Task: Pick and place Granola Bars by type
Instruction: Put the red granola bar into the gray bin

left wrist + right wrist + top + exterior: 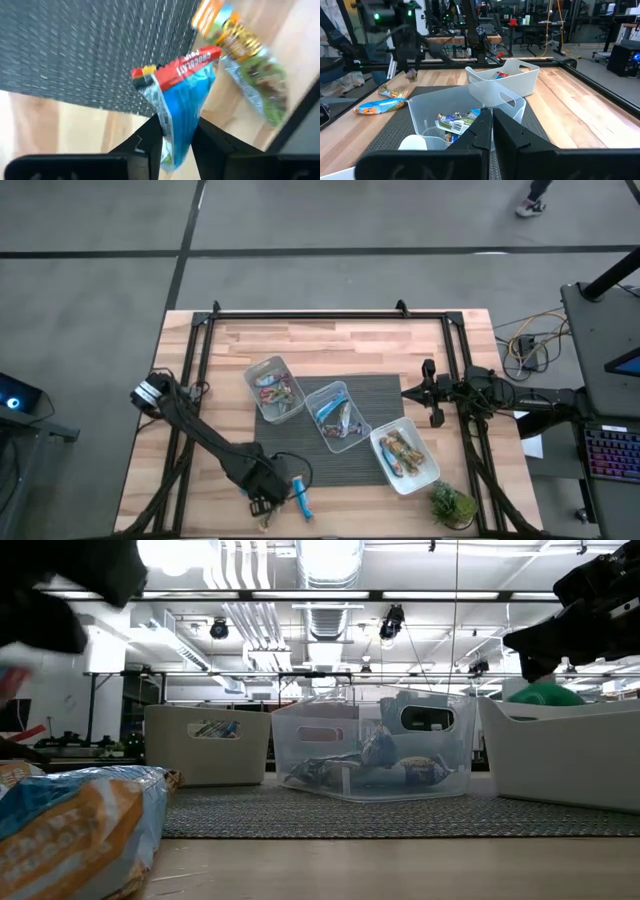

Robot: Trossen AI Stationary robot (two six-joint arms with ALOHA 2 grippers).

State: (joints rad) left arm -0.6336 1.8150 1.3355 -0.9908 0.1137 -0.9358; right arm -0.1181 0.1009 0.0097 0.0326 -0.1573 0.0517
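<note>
My left gripper (262, 502) hangs over the table's near left part, pointing down, and is shut on a blue granola bar (182, 100) with a red end; in the high view the gripper hides that bar. On the wood beside it lie a blue-and-orange bar (300, 498), large in the low view (70, 830), and a tan bar with green print (247, 60). More bars lie in three tubs. My right gripper (491, 120) waits shut at the table's right side (428, 392), pointing level toward the left. My left gripper pinches one end of the blue bar (175, 137) between its two fingers, coming from above and pointing down. The rest of the bar reaches past the fingertips to its red end (177, 67). It hangs clear, above the mat's edge and the wood.
Three tubs (249, 380) (312, 392) (432, 470) stand in a slanting row on a dark ribbed mat (380, 395) in the table's middle. A small green plant (452, 505) sits at the near right corner. A black frame (300, 313) borders the table.
</note>
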